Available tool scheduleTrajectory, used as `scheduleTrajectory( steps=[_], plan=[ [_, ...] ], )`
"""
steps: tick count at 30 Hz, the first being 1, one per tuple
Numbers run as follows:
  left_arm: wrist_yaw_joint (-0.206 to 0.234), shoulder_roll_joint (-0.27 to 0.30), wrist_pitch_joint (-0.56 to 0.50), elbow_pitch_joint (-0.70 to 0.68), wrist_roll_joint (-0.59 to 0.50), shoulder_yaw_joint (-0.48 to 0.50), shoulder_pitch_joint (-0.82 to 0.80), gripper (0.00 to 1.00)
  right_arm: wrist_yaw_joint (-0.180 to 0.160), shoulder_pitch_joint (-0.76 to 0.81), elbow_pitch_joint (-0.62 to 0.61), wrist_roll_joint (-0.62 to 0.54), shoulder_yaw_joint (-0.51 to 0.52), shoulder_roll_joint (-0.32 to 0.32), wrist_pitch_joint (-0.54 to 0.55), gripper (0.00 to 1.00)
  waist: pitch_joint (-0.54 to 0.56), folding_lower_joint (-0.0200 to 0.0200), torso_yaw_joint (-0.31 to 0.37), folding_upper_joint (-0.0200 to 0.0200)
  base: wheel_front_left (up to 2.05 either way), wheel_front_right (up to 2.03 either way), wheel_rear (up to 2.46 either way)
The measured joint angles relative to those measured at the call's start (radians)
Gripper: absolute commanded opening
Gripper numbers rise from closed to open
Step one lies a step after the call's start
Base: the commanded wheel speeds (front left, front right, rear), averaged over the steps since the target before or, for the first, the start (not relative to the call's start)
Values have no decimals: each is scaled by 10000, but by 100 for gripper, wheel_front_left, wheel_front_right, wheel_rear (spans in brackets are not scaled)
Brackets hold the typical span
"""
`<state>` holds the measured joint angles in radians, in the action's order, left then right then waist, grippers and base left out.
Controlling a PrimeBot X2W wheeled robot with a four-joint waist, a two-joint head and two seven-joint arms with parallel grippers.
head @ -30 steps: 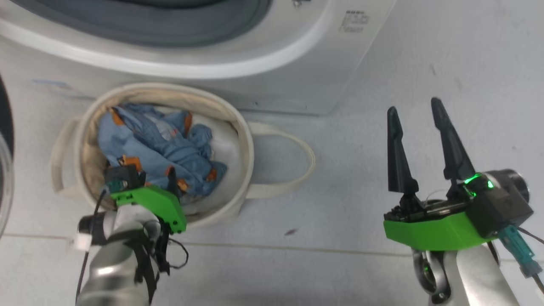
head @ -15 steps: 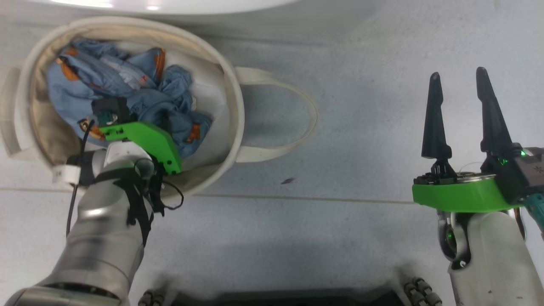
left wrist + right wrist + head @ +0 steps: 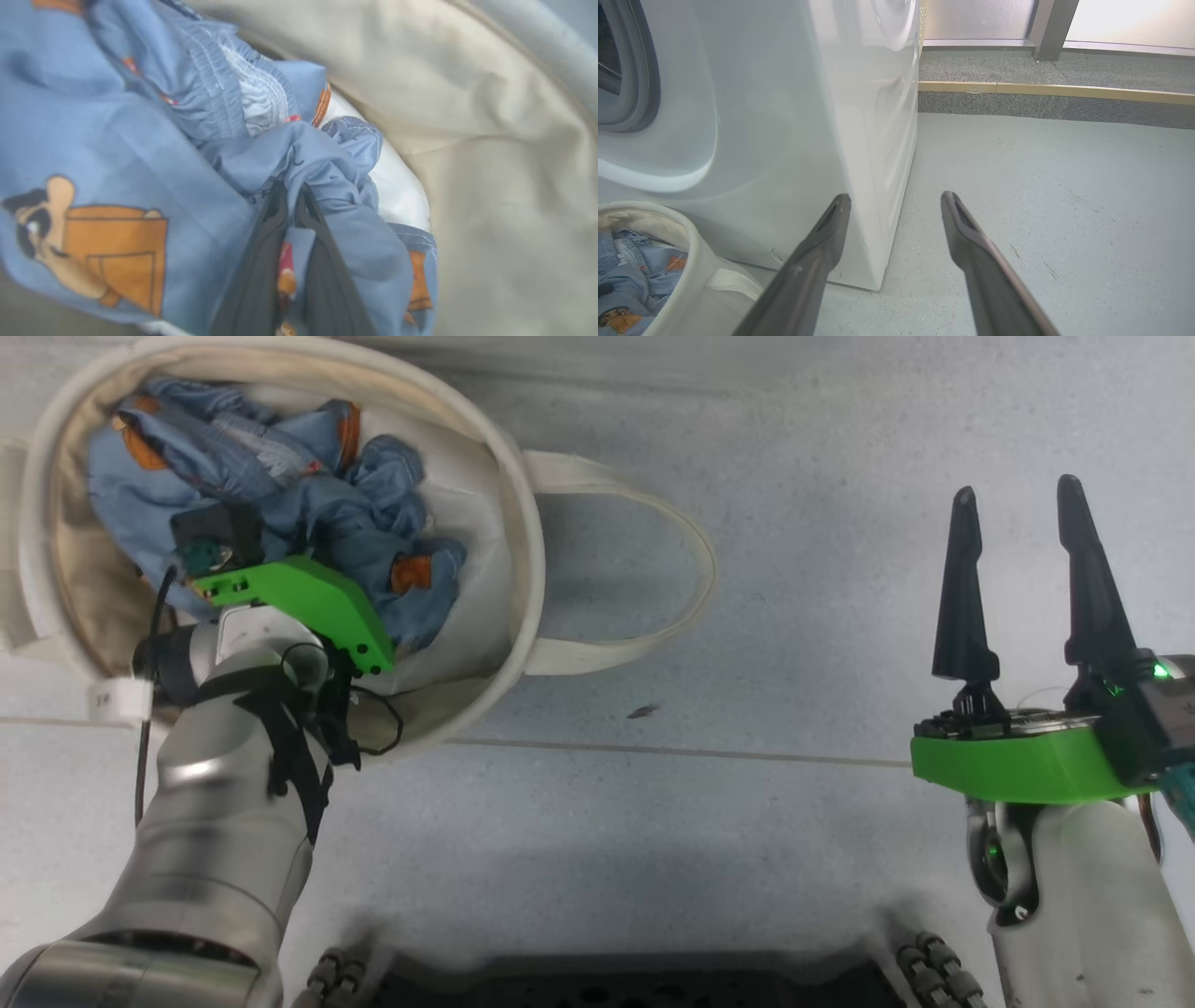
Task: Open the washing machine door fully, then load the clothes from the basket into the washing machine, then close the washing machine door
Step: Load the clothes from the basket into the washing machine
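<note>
Lying crumpled inside the basket (image 3: 525, 523), the clothes (image 3: 280, 495) are a heap of light-blue fabric with orange patches, and the left wrist view shows a printed cartoon figure in orange on one fold. They rest on the basket's plain white bottom (image 3: 397, 186), which shows between them and the cream canvas wall. The left gripper (image 3: 290, 196) reaches down into this heap, its two dark fingers (image 3: 257, 270) pressed together at the tips and pinching a bunched ridge of the blue cloth, with a strip of fabric caught between them lower down. In the head view its green mount (image 3: 317, 602) hangs over the near side of the basket's opening. One long loop handle (image 3: 691, 569) sticks out above the grey floor (image 3: 747, 849), on the side toward the right arm. Just behind the basket stands the washing machine (image 3: 784, 116), white and boxy, with the grey rubber ring (image 3: 644, 70) of its opening at the edge of the right wrist view. Well apart from the basket, the right gripper (image 3: 1017, 485) hovers over bare floor with its fingers spread and nothing between them. A small dark speck (image 3: 642, 711) marks the floor between the basket and that arm.
</note>
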<state>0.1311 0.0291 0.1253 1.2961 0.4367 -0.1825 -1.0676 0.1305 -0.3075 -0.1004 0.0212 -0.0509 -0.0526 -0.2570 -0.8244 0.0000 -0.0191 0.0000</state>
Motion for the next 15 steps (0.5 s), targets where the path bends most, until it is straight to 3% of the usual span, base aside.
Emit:
scheduleTrajectory(
  steps=[8, 15],
  plan=[
    [-165, 84, 1241, -316, -59, -63, 730, 0, 0, -17, 334, 63, -339, -4, 2, 100, 825, -1, -242, 0, 0, 0, 0],
    [451, 660, 1244, -3503, -1214, 180, 2927, 0, 0, 0, 690, 546, -694, -6, 0, 100, 2087, -3, -331, 1, 0, 0, 0]
  ],
)
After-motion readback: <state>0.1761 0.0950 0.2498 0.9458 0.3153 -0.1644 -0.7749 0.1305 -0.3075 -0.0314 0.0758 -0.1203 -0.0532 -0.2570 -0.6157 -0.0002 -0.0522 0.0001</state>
